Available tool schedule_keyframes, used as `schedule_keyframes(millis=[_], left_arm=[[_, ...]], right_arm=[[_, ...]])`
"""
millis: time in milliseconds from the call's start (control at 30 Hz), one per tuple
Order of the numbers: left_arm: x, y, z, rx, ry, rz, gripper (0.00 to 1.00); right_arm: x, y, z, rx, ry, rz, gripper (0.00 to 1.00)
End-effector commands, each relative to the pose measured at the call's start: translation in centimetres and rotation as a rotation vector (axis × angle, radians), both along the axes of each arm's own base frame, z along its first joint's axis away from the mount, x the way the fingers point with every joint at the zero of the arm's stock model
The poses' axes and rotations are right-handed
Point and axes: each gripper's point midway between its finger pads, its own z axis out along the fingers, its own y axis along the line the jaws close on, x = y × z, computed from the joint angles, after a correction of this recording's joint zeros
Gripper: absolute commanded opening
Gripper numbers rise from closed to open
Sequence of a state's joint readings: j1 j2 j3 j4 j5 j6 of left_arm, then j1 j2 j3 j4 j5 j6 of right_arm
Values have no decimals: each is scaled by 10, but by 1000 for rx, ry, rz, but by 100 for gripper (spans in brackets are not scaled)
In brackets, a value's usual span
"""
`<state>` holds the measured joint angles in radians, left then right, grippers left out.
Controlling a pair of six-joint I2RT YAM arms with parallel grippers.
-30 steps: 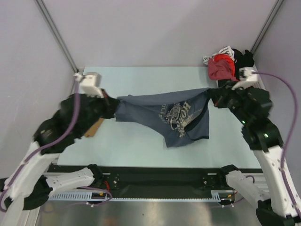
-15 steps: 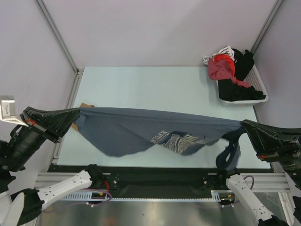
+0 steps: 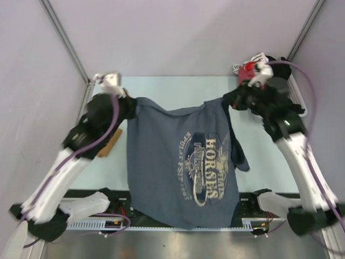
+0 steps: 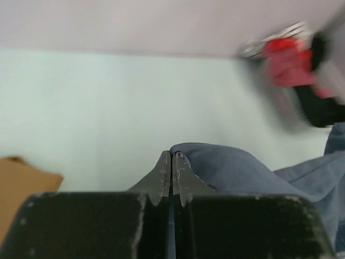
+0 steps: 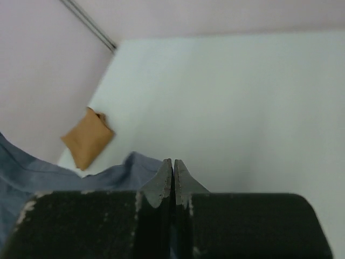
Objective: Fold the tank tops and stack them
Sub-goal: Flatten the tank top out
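Note:
The slate-blue tank top (image 3: pixel 183 162), with a printed graphic facing up, is stretched between both grippers and drapes down past the table's near edge. My left gripper (image 3: pixel 129 105) is shut on one upper corner; in the left wrist view blue cloth (image 4: pixel 232 167) bulges beside the shut fingertips (image 4: pixel 171 154). My right gripper (image 3: pixel 226 102) is shut on the other upper corner, with blue cloth (image 5: pixel 108 172) to the left of its tips (image 5: pixel 173 161). The tan-brown tank top (image 3: pixel 110 143) lies folded at the table's left edge, also visible as a tan-brown square (image 5: pixel 86 137).
A white basket (image 3: pixel 295 91) at the back right holds red and black clothes (image 3: pixel 253 73), just behind the right arm. Metal frame posts rise at both back corners. The pale table (image 3: pixel 178 89) shows beyond the blue top.
Half a second ago both arms were spread apart over the table's sides with the top stretched wide. They have come closer together, and the top now hangs spread lengthwise.

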<state>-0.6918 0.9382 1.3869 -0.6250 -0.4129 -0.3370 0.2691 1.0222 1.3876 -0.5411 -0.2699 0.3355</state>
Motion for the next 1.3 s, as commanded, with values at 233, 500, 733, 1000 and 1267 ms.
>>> schedule_keyframes(millis=[233,500,733,1000,1267], left_arm=[[187,5,-183,-52,447,168,0],[292,22,-229,-12,535,234,0],[342,83,-231,-141,585,343,54],[293,49,-202,-123,544,241,100],[204,2,-210,21,608,159,99]], right_arm=[[204,26,-156,31,320,-68,0],[310,17,-189,53,318,-111,0],[350,40,-187,61,264,-28,84],[260,-9,-201,-71,325,-200,54],[157,-70,-262,-340,487,-429,53]])
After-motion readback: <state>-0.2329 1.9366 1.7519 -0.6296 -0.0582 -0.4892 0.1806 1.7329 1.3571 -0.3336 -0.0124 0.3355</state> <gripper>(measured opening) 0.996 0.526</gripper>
